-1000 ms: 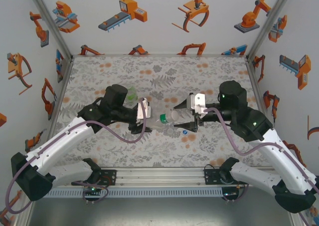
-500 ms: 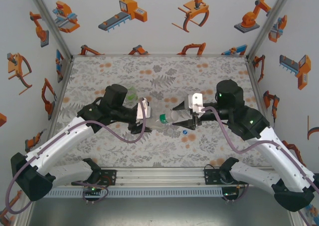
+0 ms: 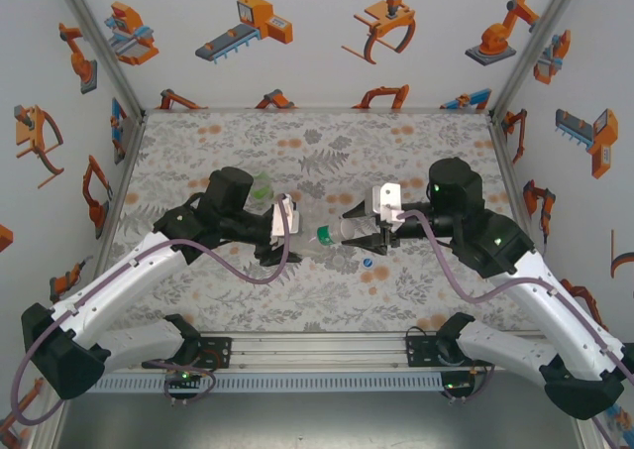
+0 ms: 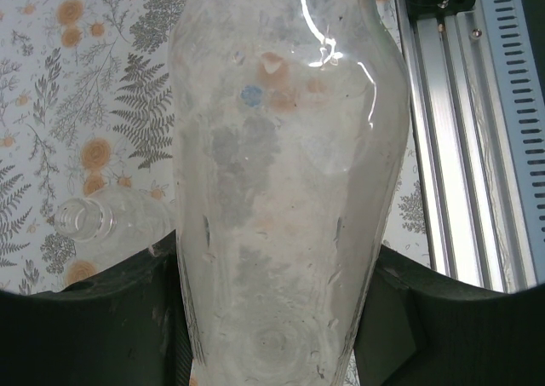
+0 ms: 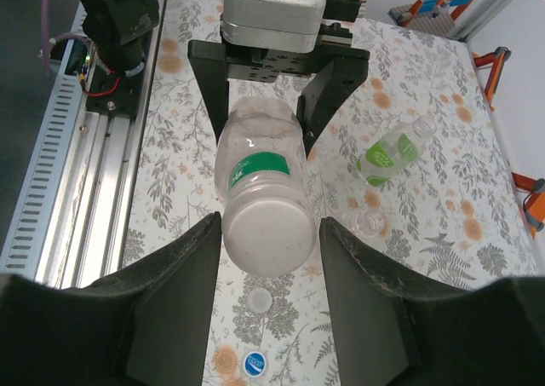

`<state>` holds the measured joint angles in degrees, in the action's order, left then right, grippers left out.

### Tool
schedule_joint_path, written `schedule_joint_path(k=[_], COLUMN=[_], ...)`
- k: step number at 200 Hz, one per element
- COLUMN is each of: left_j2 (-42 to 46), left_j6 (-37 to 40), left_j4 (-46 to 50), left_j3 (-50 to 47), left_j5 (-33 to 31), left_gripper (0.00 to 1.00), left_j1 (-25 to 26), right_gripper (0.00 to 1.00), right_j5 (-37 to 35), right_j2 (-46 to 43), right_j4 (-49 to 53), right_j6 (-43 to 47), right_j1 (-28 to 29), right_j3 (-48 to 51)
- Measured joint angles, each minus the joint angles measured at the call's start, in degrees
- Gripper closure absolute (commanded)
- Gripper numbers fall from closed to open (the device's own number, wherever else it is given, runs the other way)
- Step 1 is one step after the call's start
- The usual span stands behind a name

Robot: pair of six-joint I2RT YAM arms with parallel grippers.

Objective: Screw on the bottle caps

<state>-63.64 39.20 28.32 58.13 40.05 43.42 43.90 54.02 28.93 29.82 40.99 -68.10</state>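
Writing: the green band on your banded bottle [image 5: 260,169] carries nothing legible. The green bottle [image 5: 387,156] has a green label with white print too small to read. The blue cap [image 5: 253,364] bears a white mark that is also unreadable.

Surface and room: your worktop [image 3: 327,152] is covered in a grey fern and orange flower print. The walls [image 3: 317,72] are white with orange cartoon robot arms, and an aluminium rail [image 4: 464,147] runs along the near edge.

Banded bottle: it is held off the worktop at mid-table, tilted with its banded end higher. In the top view its long axis runs left to right between the two arms. The base points to your left gripper [image 5: 266,132], which is clamped on the bottle's lower body. The banded end, a pale round face, points to your right gripper [image 5: 269,241]. The fingers [image 5: 183,292] of that gripper stand on either side of the pale end, very near it. I cannot tell from the frames whether they are touching it.

Other items: the pale cap [image 5: 258,299] and the blue cap lie on the worktop under the right gripper, near each other but apart. The green bottle lies on its side beyond the left arm. The clear bottle [image 4: 89,220] lies uncapped near it.
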Motion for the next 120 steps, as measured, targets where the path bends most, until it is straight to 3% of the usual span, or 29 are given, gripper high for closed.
schedule_joint_path(k=[17, 68, 104, 120], left_j2=[0.0, 0.1, 0.6, 1.0], left_j6=[0.0, 0.0, -0.5, -0.9], left_j4=[0.0, 0.0, -0.1, -0.6], left_j3=[0.0, 0.0, 0.0, -0.2], left_j5=[0.0, -0.2, -3.1, -5.6], left_gripper=[1.00, 1.00, 1.00, 1.00], left_j1=[0.0, 0.0, 0.0, 0.0], right_gripper=[0.55, 0.83, 1.00, 1.00], right_j5=[0.0, -0.7, -4.0, -6.3], right_j2=[0.1, 0.2, 1.2, 1.9], right_j4=[0.0, 0.0, -1.9, -3.7], right_j6=[0.0, -1.6, -9.8, -15.7], right_j1=[0.0, 0.0, 0.3, 0.3], right_j3=[0.0, 0.0, 0.0, 0.0])
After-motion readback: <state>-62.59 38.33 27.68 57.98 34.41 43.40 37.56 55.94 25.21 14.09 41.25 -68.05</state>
